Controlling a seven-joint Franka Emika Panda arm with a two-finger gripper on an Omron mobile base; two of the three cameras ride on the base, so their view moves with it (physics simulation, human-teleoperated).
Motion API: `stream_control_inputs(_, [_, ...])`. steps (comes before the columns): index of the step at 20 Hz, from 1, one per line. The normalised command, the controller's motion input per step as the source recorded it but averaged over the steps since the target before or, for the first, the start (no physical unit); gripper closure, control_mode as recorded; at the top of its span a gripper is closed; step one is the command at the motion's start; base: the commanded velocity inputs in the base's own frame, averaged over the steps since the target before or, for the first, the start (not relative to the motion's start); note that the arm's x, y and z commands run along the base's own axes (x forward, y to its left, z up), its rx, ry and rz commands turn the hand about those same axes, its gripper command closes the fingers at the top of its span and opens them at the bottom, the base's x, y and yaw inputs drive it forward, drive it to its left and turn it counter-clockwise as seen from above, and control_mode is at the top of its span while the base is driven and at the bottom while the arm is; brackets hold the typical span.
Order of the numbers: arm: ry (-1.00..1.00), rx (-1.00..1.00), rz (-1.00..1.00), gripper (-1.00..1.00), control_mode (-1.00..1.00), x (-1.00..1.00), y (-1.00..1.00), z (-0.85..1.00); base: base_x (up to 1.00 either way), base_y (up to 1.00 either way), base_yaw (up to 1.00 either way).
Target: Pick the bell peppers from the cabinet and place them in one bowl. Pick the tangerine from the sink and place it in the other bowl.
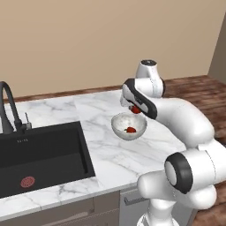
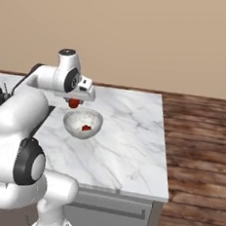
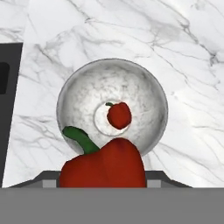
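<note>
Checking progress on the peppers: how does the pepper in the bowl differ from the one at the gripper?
The pepper in the bowl rests on the floor of the white speckled bowl; the pepper at the gripper hangs above the bowl, held by the gripper. The hand view shows the bowl pepper small and far, the held pepper large and near. Both are glossy red with green stems.

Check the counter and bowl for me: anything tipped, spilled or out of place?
Nothing stands out. The bowl sits upright on the counter with one pepper resting in its middle. The second pepper is held in the jaws right above the bowl. The sink looks normal.
</note>
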Motion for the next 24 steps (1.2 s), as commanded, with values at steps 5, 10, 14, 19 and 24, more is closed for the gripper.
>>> stream_control_inputs(5, [0.07, 0.0, 0.0, 1.0, -1.0, 0.19, 0.0, -0.05, 0.0, 0.0, 0.0])
stream_control_inputs(10, [0.0, 0.0, 0.0, 1.0, -1.0, 0.01, 0.0, -0.38, 0.0, 0.0, 0.0])
stream_control_inputs(14, [0.0, 0.0, 0.0, 1.0, -1.0, 0.09, 0.0, -0.52, 0.0, 0.0, 0.0])
stream_control_inputs(19, [0.0, 0.0, 0.0, 1.0, -1.0, 0.16, 0.0, -0.38, 0.0, 0.0, 0.0])
stream_control_inputs(24, [0.0, 0.0, 0.0, 1.0, -1.0, 0.21, 0.0, -0.4, 0.0, 0.0, 0.0])
